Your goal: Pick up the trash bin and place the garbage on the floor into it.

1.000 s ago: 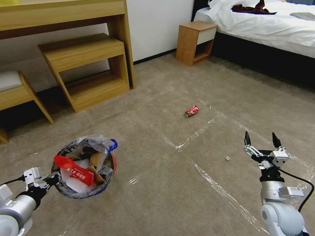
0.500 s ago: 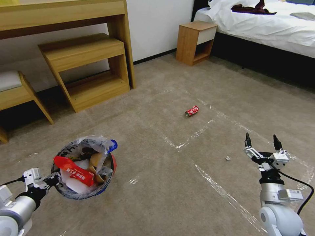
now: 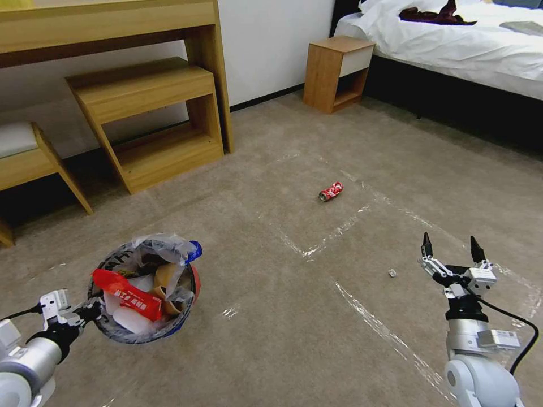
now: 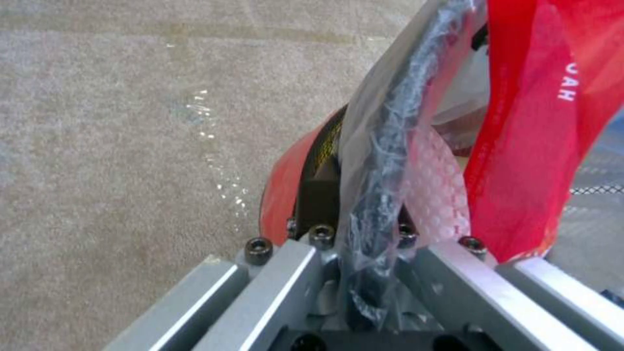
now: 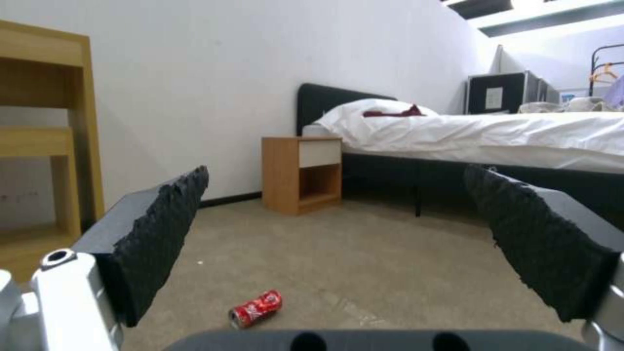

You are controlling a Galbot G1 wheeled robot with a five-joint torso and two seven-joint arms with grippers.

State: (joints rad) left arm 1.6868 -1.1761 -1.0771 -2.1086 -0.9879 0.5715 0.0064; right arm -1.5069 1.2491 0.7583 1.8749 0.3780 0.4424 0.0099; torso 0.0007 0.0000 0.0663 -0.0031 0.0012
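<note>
The trash bin (image 3: 184, 316), red and blue with a black rim and a clear liner, hangs at the lower left, stuffed with a red wrapper, tan carton and white pieces. My left gripper (image 3: 93, 310) is shut on its near rim (image 4: 383, 161), pinching rim and liner between the fingers. A crushed red can (image 3: 331, 191) lies on the floor (image 3: 294, 316) ahead, also seen as the can (image 5: 255, 308) beyond my right fingers. A small white scrap (image 3: 392, 273) lies just left of my right gripper (image 3: 451, 246), which stands open and empty above the carpet.
A wooden desk with a stepped shelf (image 3: 150, 118) stands at the back left. A bedside table (image 3: 337, 70) and a bed (image 3: 458, 51) fill the back right. Shiny tape strips (image 3: 373, 322) cross the carpet.
My right gripper has barely moved, still open. The bin and left gripper have stayed put.
</note>
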